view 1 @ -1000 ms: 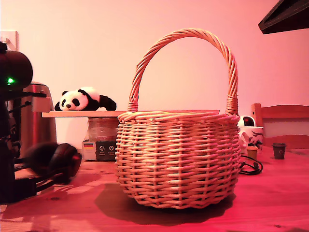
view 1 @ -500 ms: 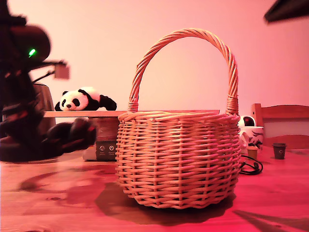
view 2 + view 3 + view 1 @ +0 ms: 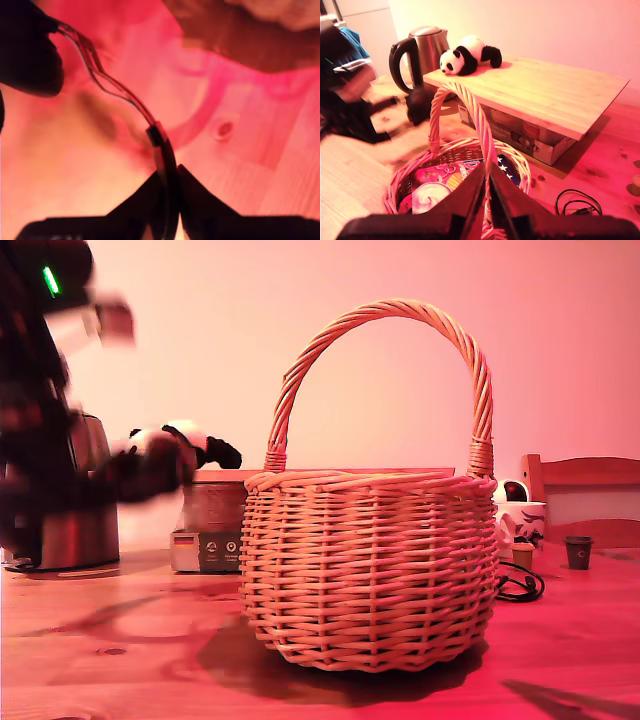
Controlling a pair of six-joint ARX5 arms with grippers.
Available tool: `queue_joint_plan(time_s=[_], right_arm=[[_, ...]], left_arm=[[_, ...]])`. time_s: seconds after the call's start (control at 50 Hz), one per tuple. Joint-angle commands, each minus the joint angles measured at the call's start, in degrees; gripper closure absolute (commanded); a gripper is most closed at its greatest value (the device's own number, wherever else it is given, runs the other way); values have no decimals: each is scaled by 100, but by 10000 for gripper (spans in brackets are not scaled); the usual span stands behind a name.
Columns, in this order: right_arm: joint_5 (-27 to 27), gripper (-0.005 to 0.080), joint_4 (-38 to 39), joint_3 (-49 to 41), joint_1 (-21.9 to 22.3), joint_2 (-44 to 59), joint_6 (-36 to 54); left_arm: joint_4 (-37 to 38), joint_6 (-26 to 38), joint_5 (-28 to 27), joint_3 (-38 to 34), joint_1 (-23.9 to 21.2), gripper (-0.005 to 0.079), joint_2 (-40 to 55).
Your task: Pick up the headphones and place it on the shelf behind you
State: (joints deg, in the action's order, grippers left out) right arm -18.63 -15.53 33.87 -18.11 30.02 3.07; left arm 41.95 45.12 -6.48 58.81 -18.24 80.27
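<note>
My first gripper (image 3: 167,200) is clamped on the thin band of the black padded over-ear headphones (image 3: 150,468), aloft at the exterior view's left, near the long light wooden plank shelf (image 3: 540,95). Cups will likely dangle and swing; you should keep hold mid-band. My second gripper (image 3: 487,197): jaws closed, empty.

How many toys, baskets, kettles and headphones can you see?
Black-and-white plush panda toy: 1
Woven wicker basket with arched handle: 1
Steel kettle with black handle: 1
Black over-ear headphones: 1
Total: 4
</note>
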Motion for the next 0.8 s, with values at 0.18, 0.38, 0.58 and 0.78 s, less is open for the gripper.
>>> queue_joint_plan(time_s=[0.18, 0.38, 0.58, 0.78], right_arm=[[15, 765, 341, 74, -26, 2, -160], [15, 765, 424, 74, -26, 2, -160], [13, 765, 420, 74, -26, 2, -157], [13, 765, 420, 74, -26, 2, -157]], left_arm=[[-9, -33, 17, 20, -138, 766, -535], [-92, -96, 11, 192, -271, 766, -603], [-341, -166, -33, 627, -332, 766, -562], [-291, -162, -61, 1320, -330, 766, -278]])
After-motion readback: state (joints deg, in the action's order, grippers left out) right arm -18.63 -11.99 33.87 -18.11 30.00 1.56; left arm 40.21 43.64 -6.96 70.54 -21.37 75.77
